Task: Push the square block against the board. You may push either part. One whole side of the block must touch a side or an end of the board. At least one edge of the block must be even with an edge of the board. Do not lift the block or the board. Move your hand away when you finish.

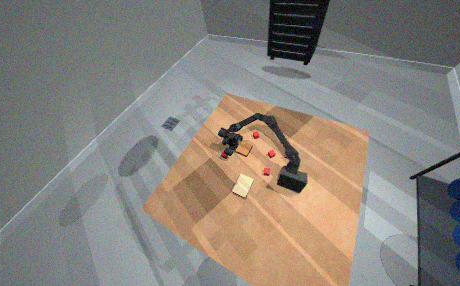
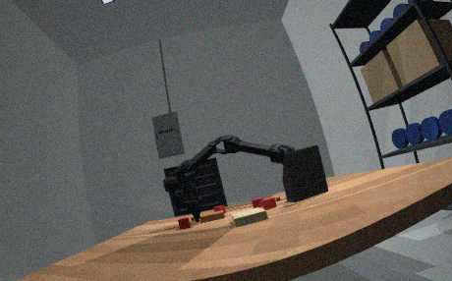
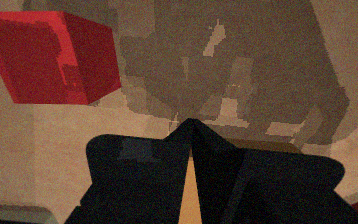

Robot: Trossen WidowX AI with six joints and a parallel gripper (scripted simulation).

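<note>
The square block (image 1: 245, 149) (image 2: 212, 216) is flat and orange-brown. In the wrist view a strip of it (image 3: 270, 146) shows behind the fingers, which hide most of it. The board (image 1: 243, 186) (image 2: 250, 217) is pale yellow and lies flat, apart from the block, nearer the front in the top view. My gripper (image 1: 229, 152) (image 2: 197, 220) (image 3: 191, 123) is shut and holds nothing. It points down, its tips low over the table beside the block's side away from the arm base. Whether the tips touch the block cannot be told.
A red cube (image 1: 224, 155) (image 2: 184, 223) (image 3: 25, 65) sits close to my fingertips, on the side away from the block. Other red cubes (image 1: 256, 135) (image 1: 271, 153) (image 1: 267, 171) lie around the block and between it and the arm base (image 1: 292, 180) (image 2: 305, 174).
</note>
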